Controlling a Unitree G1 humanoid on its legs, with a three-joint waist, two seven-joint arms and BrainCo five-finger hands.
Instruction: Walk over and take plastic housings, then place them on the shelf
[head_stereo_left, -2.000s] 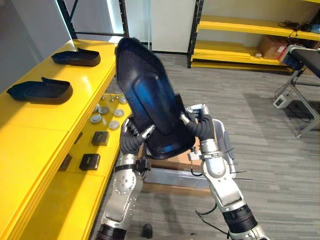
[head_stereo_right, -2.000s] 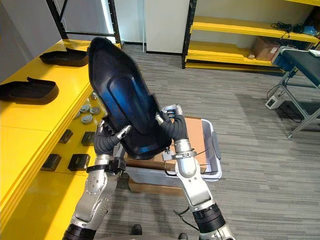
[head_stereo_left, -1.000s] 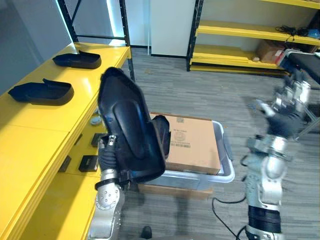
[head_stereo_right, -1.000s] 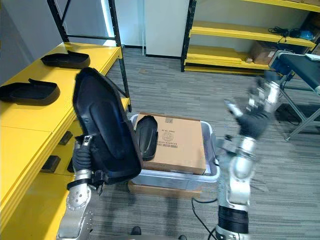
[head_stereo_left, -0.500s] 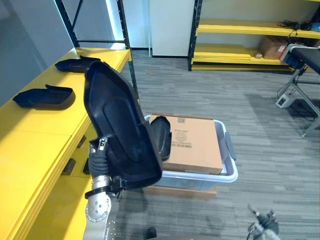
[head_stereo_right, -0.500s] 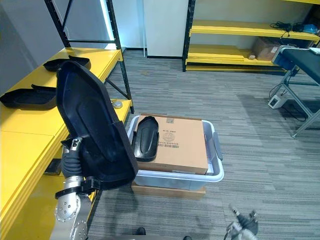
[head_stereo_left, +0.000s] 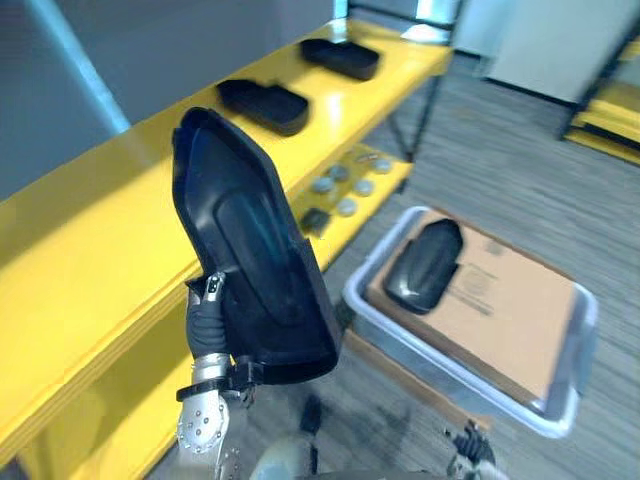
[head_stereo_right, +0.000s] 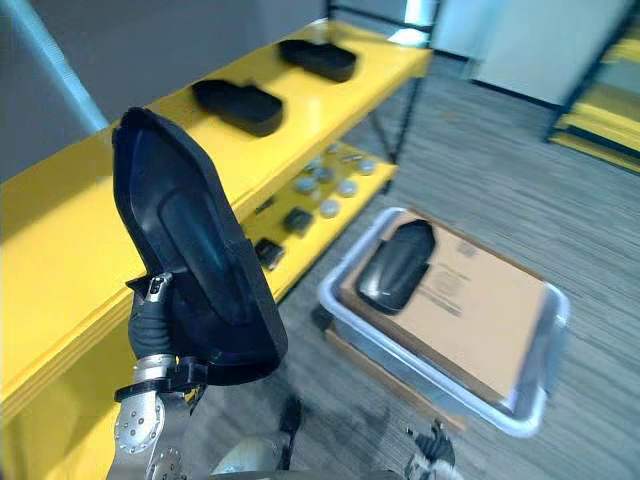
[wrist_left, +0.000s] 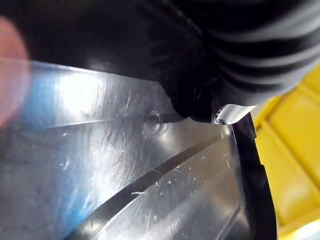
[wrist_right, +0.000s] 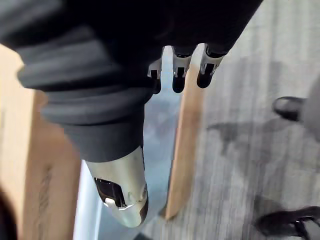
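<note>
Two housings (head_stereo_left: 262, 105) lie on the shelf (head_stereo_left: 90, 240), my left hand (head_stereo_left: 205, 318) grips a large housing (head_stereo_left: 250, 250) upright by its left edge, a fourth housing (head_stereo_left: 425, 262) lies on the box (head_stereo_left: 515, 305) in the bin (head_stereo_left: 440, 370), and my right hand (wrist_right: 122, 192) hangs slack-fingered.

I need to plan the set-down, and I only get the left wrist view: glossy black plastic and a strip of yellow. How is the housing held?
Observer: Upright; the left hand grips the held housing near its lower end, beside the yellow shelf.
Operator: Anything on the shelf top?
Observer: Yes, a nearer housing and a farther housing lie there, ahead of the held one.
Operator: And the other arm?
Observer: The right hand hangs low, fingers relaxed, holding nothing.
</note>
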